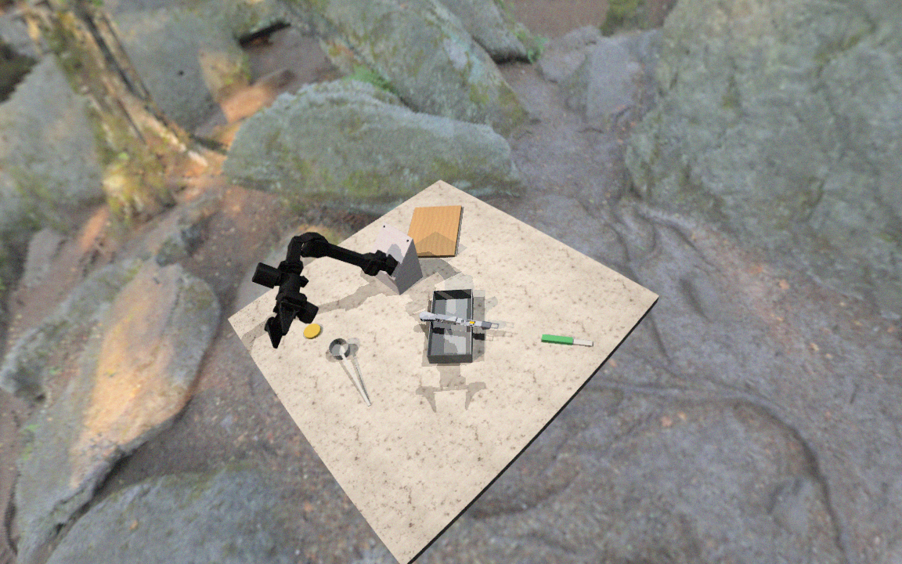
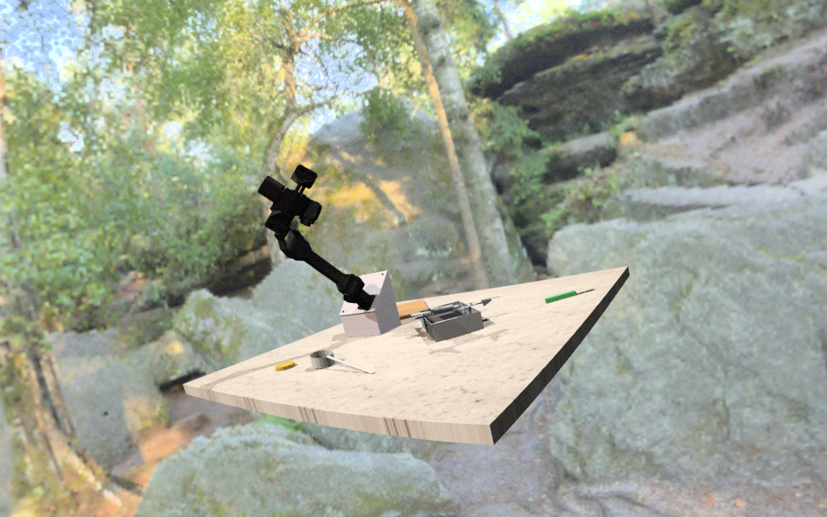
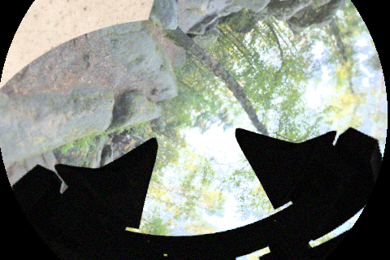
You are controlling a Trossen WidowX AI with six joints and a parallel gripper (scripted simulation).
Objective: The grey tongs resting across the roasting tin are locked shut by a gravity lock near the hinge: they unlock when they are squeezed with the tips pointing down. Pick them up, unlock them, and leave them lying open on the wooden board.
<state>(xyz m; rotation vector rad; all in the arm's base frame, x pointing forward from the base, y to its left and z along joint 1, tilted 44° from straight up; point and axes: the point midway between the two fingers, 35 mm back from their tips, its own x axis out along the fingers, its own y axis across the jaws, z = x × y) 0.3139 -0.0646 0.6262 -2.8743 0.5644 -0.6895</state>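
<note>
Judging by the layout, at the very start. Holding the tool (image 1: 293,322) (image 2: 310,192) (image 3: 197,136) wide with nothing in it, left of centre in the top view. Grey tongs (image 1: 447,319) (image 2: 484,301) lying across the roasting tin (image 1: 450,360) (image 2: 458,327), just below centre there. Left to do: grasp, lift, point tips down, squeeze to unlock, lay open on the wooden board (image 1: 434,231) (image 2: 413,307), upper centre.

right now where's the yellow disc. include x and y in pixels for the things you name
In the top view, the yellow disc (image 1: 312,330) (image 2: 284,365) lies near the table's left corner, just left of the small round pan (image 1: 338,348) (image 2: 321,360).
</note>
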